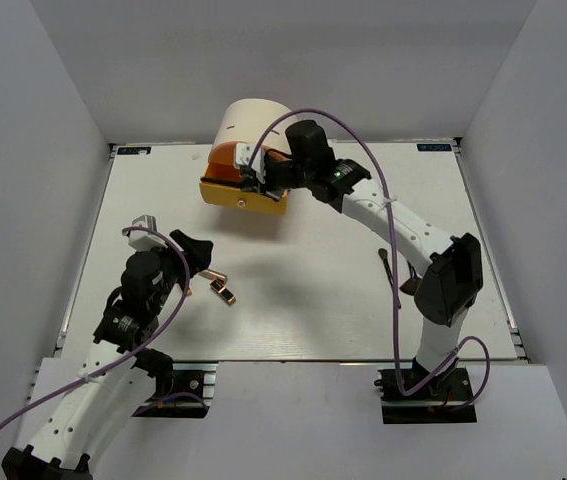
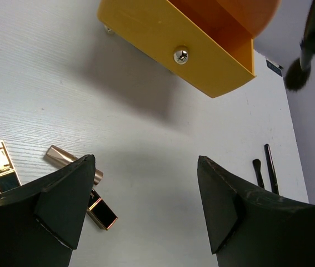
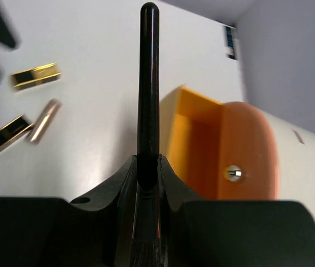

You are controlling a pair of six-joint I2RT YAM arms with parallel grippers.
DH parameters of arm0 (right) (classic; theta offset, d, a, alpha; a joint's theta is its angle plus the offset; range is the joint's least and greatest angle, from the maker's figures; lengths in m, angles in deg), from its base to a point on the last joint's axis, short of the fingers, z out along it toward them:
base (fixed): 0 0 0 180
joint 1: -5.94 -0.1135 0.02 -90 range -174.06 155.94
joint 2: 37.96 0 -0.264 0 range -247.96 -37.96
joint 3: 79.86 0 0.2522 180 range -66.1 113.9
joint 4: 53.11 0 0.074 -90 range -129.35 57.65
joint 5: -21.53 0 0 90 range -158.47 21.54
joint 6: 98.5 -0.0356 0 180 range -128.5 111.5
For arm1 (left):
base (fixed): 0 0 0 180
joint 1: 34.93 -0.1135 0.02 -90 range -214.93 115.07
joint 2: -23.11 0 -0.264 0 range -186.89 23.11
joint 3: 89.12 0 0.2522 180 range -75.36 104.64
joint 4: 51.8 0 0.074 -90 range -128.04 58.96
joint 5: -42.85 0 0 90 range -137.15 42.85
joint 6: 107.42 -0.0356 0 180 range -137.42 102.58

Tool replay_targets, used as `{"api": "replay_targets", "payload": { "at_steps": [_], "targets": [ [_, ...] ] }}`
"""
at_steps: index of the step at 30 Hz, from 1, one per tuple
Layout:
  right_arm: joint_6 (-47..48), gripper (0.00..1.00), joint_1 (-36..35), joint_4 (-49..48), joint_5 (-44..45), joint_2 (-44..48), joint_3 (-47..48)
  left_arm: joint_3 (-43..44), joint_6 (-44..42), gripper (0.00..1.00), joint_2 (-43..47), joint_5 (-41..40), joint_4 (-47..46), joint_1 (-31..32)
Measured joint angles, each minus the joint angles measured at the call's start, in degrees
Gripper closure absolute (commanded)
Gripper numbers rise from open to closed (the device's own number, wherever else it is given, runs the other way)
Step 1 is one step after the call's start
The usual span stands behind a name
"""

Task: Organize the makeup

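At 8 o'clock the left fingers (image 2: 63, 194) stand spread above the lipsticks (image 1: 223, 290), ready to pick one. At 12, the right fingers (image 3: 121, 189) pinch a brush (image 3: 149, 83) at the open drawer (image 3: 193, 144), likely to stow it. Two spare brushes (image 2: 269, 167) lie at 3 on the desk (image 1: 313, 300).

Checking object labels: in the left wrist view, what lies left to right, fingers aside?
gold-black lipstick → rose-gold lipstick → open yellow drawer → two black-handled brushes
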Motion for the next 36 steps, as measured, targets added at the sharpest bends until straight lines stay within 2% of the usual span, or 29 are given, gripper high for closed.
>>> {"api": "replay_targets", "payload": {
  "at_steps": [4,6,11,15,18,19,22,24,27,29,32,33,36],
  "targets": [
    [-7.4,1.0,0.0,-10.3,7.1,-4.7,1.9,0.0,0.4,0.17,0.0,0.0,0.0,0.0],
    [-8.9,1.0,0.0,-12.5,9.6,-7.7,3.4,0.0,0.6,0.17,0.1,0.0,0.0,0.0],
    [-9.6,1.0,0.0,-15.6,15.0,-13.2,4.5,-0.1,1.2,0.17,0.1,0.1,0.0,0.0],
    [-8.3,1.0,0.1,-17.5,17.3,-14.1,3.6,-0.1,1.4,0.17,-0.3,0.6,0.0,0.0],
    [-7.1,0.75,0.2,-18.6,18.1,-14.1,3.5,-0.1,1.4,0.16,-1.0,1.0,-0.5,0.0],
    [-6.9,0.6,0.3,-18.8,18.1,-14.1,3.5,-0.1,1.4,0.16,-1.2,1.2,-0.7,0.0],
    [-6.6,0.48,0.4,-18.7,18.0,-14.1,3.4,-0.1,1.3,0.16,-2.1,1.4,-1.1,0.1],
    [-6.8,0.46,0.4,-18.7,18.0,-14.1,3.2,0.0,1.2,0.16,-3.1,1.6,-1.5,0.1],
    [-6.9,0.47,0.5,-18.6,17.9,-14.0,2.9,1.2,0.5,0.16,-5.4,2.1,-1.3,0.1],
    [-7.3,0.52,0.7,-18.6,17.9,-13.9,2.9,3.6,-0.6,0.16,-8.3,3.4,-1.3,0.1],
    [-9.0,0.8,1.3,-17.9,17.7,-12.8,2.9,8.4,-2.7,0.16,-13.4,6.5,-1.7,0.1],
    [-9.9,0.99,1.5,-17.7,17.7,-12.2,2.9,10.3,-3.5,0.18,-15.2,7.8,-1.9,0.1],
    [-14.6,1.0,3.1,-16.9,18.1,-9.4,2.9,16.3,-5.7,0.21,-20.4,12.4,-3.3,0.2]
  ]
}}
